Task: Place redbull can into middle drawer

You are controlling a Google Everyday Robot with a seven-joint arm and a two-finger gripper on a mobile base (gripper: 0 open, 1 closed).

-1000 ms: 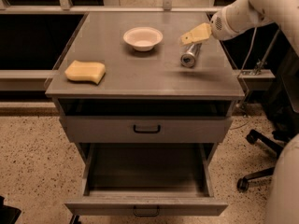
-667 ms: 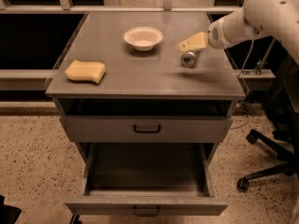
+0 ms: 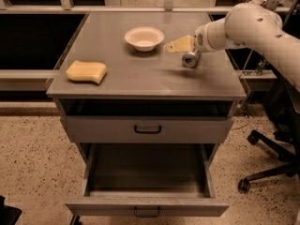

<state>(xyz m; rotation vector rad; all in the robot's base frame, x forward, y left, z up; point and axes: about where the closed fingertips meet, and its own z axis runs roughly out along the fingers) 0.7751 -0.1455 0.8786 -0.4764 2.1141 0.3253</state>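
Observation:
The redbull can (image 3: 191, 59) lies on its side on the cabinet top, right of centre, its round end facing the camera. My gripper (image 3: 174, 46) reaches in from the right on the white arm. It hangs just above and behind the can, its yellowish tip pointing left toward the white bowl (image 3: 144, 38). Whether it touches the can does not show. The middle drawer (image 3: 147, 207) is pulled out wide open at the bottom of the cabinet, and its inside is bare grey.
A yellow sponge (image 3: 86, 71) lies at the front left of the cabinet top (image 3: 140, 78). The upper drawer front (image 3: 147, 129) is shut. An office chair base (image 3: 269, 165) stands on the floor at the right. Rails run behind the cabinet.
The arm has swung left and lower, bringing the gripper toward the bowl. The can has stayed in place.

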